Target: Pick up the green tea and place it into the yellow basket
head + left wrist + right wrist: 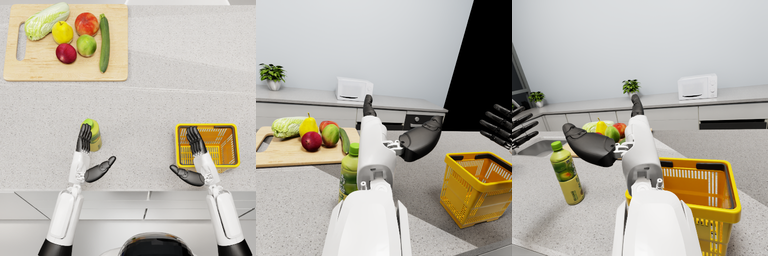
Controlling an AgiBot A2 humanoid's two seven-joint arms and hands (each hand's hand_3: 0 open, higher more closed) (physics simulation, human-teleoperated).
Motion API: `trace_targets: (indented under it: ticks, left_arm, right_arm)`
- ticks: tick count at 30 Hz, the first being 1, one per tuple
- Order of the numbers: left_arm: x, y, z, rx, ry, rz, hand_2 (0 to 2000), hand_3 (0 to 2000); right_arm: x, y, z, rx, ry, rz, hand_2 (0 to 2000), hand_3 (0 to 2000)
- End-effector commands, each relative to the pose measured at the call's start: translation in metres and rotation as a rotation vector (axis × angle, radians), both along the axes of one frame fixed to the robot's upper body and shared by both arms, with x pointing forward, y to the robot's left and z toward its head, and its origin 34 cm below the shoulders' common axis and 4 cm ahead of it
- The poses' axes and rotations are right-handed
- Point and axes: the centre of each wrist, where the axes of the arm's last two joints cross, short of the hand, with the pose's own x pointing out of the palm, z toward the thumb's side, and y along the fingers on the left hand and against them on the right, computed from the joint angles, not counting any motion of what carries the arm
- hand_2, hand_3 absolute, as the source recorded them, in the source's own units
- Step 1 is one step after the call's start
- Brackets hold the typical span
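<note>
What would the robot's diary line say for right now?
stage: reaching | left hand: open beside green tea bottle, not holding | right hand: open above yellow basket | bottle: upright on counter

Bare tabletop [150, 110] lies between the green tea [93, 134] and the yellow basket [207, 145], with nothing standing in that stretch. The left robot hand [90, 152] sits just beside the bottle, seemingly not touching. The right robot hand [192, 157] hangs over the basket's near rim. The cutting board [65, 42] stands well apart.
</note>
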Motion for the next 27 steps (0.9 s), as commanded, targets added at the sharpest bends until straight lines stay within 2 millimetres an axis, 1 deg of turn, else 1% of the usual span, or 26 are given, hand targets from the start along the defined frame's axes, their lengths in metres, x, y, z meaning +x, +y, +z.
trace_targets:
  ticks: [1,12,13,14,15,17,18,21,24,25,27]
  left_arm:
    - [0.000,0.000,0.000,0.000,0.000,0.000,0,0]
    - [0.000,0.000,0.000,0.000,0.000,0.000,0,0]
    - [0.001,-0.006,-0.006,0.007,0.024,-0.021,0,0]
    - [0.004,-0.003,-0.006,0.000,-0.009,-0.027,0,0]
    - [0.007,0.001,0.001,-0.016,-0.059,-0.020,0,0]
    - [0.017,0.007,0.005,-0.038,-0.100,-0.002,0,0]
    - [0.022,0.011,0.007,-0.047,-0.114,0.013,0,0]
    - [0.030,0.018,0.009,0.059,-0.156,0.081,0,0]
    - [0.039,0.028,0.001,0.174,-0.145,0.157,0,0]
    - [0.043,0.032,-0.004,0.202,-0.126,0.180,0,0]
    - [0.051,0.036,-0.017,0.236,-0.077,0.203,0,0]
  right_arm:
    - [0.000,0.000,0.000,0.000,0.000,0.000,0,0]
    - [0.000,0.000,0.000,0.000,0.000,0.000,0,0]
    - [0.001,0.006,-0.006,-0.007,0.024,0.021,0,0]
    - [0.002,0.004,0.000,0.024,-0.018,-0.020,0,0]
    - [0.003,0.002,0.014,0.061,-0.086,-0.055,0,0]
    - [0.007,-0.005,0.028,0.105,-0.155,-0.115,0,0]
    - [0.008,-0.009,0.031,0.117,-0.172,-0.140,0,0]
    - [0.008,-0.019,0.039,0.023,-0.248,-0.245,0,0]
    - [0.008,-0.029,0.048,-0.076,-0.321,-0.342,0,0]
    - [0.007,-0.033,0.050,-0.100,-0.342,-0.372,0,0]
    - [0.006,-0.035,0.051,-0.130,-0.355,-0.397,0,0]
